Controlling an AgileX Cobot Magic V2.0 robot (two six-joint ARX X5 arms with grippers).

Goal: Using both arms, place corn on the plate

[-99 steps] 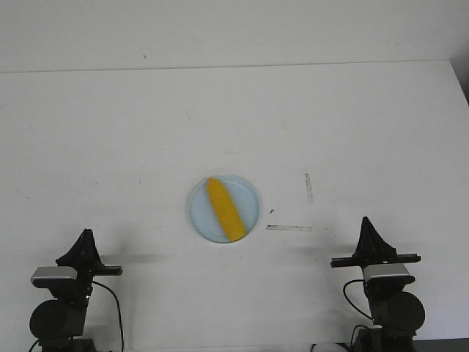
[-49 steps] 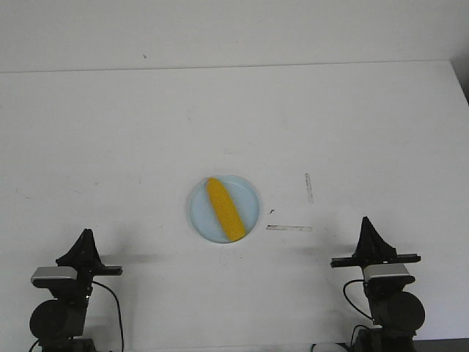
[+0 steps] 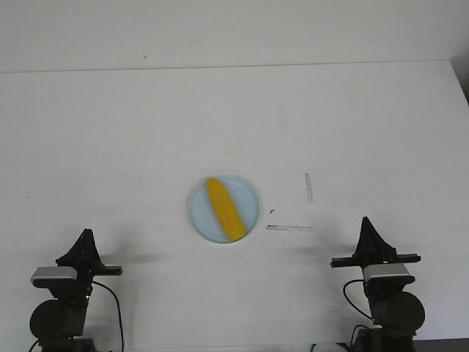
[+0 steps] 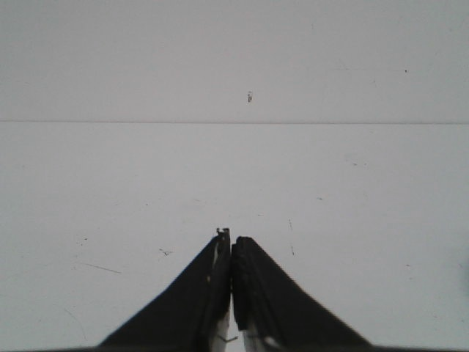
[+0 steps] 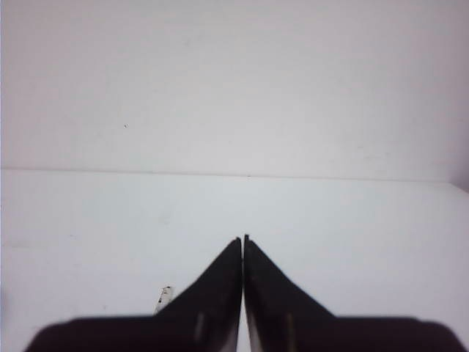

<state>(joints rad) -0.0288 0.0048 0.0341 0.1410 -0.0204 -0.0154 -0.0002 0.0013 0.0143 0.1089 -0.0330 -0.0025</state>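
Observation:
The yellow corn [image 3: 224,209] lies across the pale blue plate [image 3: 249,193] in the middle of the white table, its tapered end toward the far side. My left gripper [image 3: 86,233] is shut and empty at the front left, well apart from the plate. My right gripper [image 3: 365,221] is shut and empty at the front right, also apart from the plate. In the left wrist view the gripper [image 4: 231,237] shows its jaws pressed together over bare table. In the right wrist view the gripper [image 5: 242,238] is likewise closed. Neither wrist view shows the corn, and each shows only a sliver of the plate.
Two short strips of tape lie right of the plate, one upright [image 3: 308,188] and one flat [image 3: 289,228]. The table's far edge [image 3: 234,67] meets a white wall. A tape strip [image 5: 165,295] shows beside my right gripper.

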